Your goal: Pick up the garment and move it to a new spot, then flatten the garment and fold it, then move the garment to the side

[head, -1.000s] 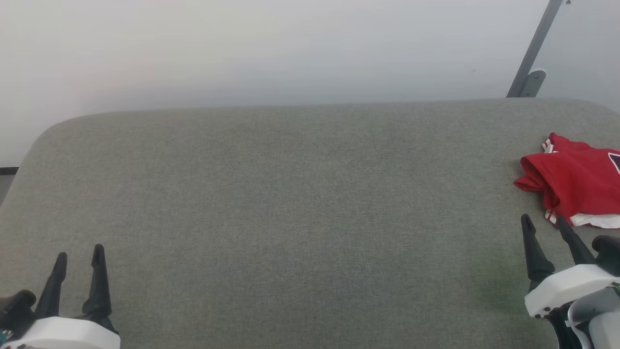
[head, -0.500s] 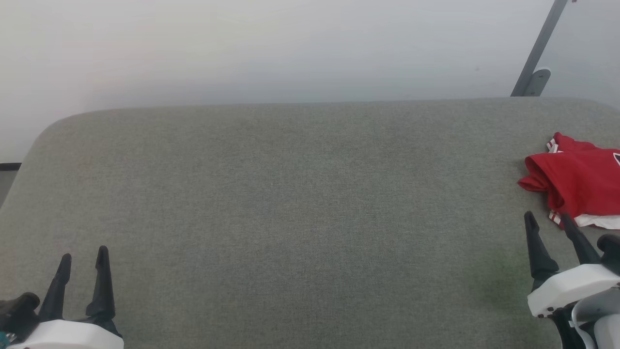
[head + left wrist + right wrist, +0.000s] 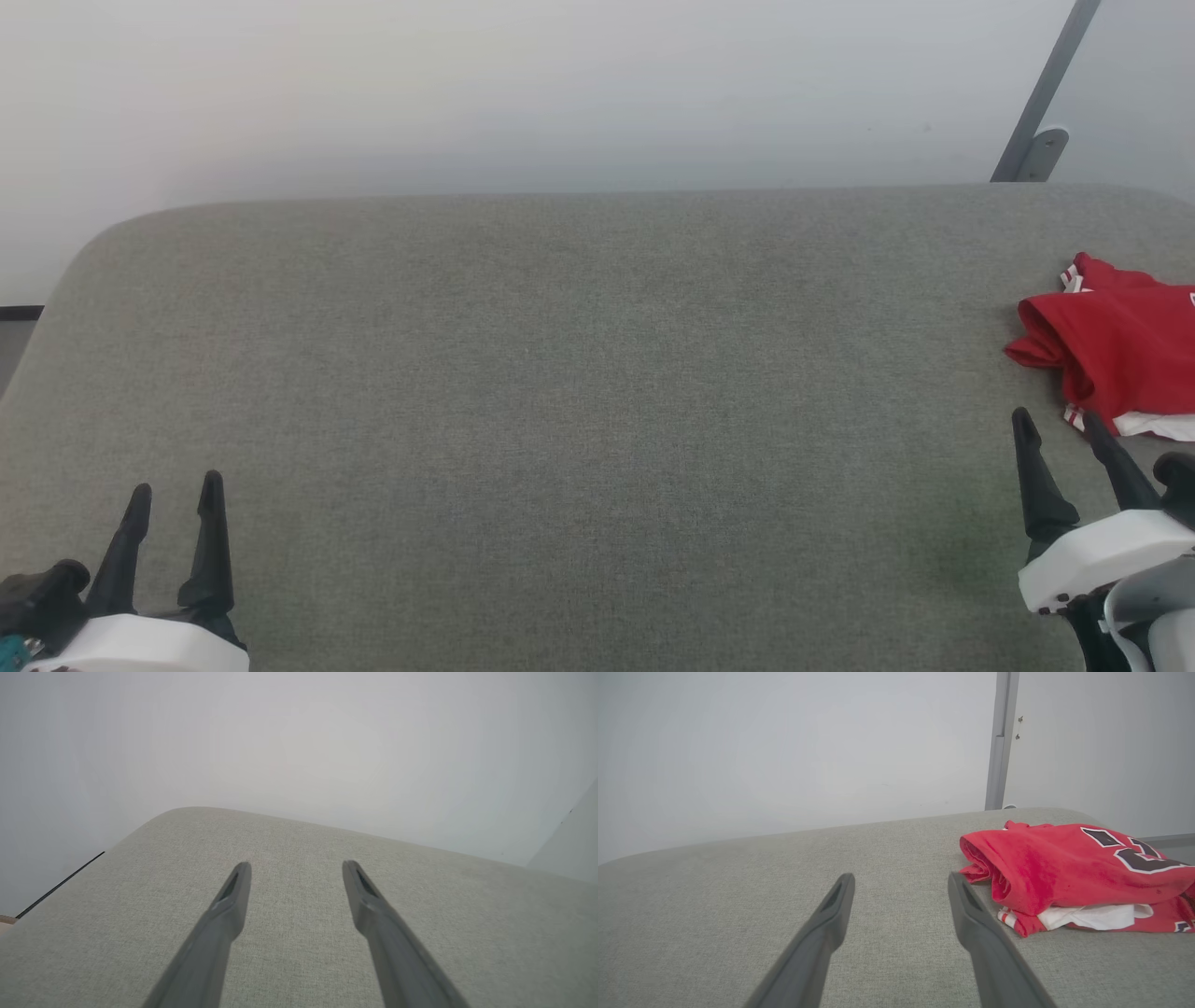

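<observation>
Both left end effector (image 3: 177,481) and right end effector (image 3: 1055,415) are wide apart, empty; right should pinch the garment (image 3: 1120,345) by its fat fold.

The head view looks forward and down across the grey desk (image 3: 560,373). Each wrist view sits low, close over it, facing along its fingers (image 3: 224,914). Head and right wrist views share the garment (image 3: 1055,868), seemingly near the desk's right edge.
</observation>
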You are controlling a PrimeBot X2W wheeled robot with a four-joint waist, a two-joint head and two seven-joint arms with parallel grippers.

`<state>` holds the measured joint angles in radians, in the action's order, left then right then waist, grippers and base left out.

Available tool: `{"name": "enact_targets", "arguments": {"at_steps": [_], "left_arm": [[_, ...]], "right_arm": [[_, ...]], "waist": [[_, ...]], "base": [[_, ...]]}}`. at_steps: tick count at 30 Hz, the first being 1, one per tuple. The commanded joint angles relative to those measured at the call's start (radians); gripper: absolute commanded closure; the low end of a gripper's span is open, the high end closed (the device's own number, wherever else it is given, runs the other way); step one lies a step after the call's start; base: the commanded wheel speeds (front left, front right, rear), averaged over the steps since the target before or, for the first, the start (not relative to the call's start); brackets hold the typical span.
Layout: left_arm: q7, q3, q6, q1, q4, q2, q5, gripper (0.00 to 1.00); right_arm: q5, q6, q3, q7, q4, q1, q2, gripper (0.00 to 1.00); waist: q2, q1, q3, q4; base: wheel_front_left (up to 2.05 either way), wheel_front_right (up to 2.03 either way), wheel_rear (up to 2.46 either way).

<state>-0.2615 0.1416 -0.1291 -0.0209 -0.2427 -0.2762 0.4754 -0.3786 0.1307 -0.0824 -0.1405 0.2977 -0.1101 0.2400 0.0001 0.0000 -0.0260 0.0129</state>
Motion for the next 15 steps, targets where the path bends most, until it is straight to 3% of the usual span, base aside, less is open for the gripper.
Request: {"name": "enact_targets", "arguments": {"at_steps": [1, 11, 12, 15], "left_arm": [[-0.004, -0.003, -0.001, -0.014, 0.005, -0.003, -0.005, 0.0], [-0.004, 0.003, -0.001, -0.015, 0.025, -0.005, -0.028, 0.0], [0.0, -0.001, 0.0, 0.0, 0.018, -0.001, -0.018, 1.0], [0.002, -0.006, 0.0, -0.001, 0.0, 0.013, -0.016, 1.0]], "right_arm": [[0.007, 0.0, -0.002, 0.005, -0.004, 0.008, -0.004, 0.0], [0.01, 0.0, -0.004, 0.014, -0.017, 0.002, -0.01, 0.0], [0.001, 0.0, -0.006, 0.01, -0.005, 0.003, -0.01, 1.0], [-0.002, 0.0, -0.006, 0.011, 0.011, 0.011, -0.021, 1.0]], "waist": [[-0.0001, 0.0, 0.0, 0.0], [-0.0001, 0.0, -0.009, 0.003], [-0.0001, 0.0, -0.009, 0.003], [-0.0001, 0.0, -0.009, 0.003]], "base": [[0.0, 0.0, 0.0], [0.0, 0.0, 0.0], [0.0, 0.0, 0.0], [0.0, 0.0, 0.0]]}}
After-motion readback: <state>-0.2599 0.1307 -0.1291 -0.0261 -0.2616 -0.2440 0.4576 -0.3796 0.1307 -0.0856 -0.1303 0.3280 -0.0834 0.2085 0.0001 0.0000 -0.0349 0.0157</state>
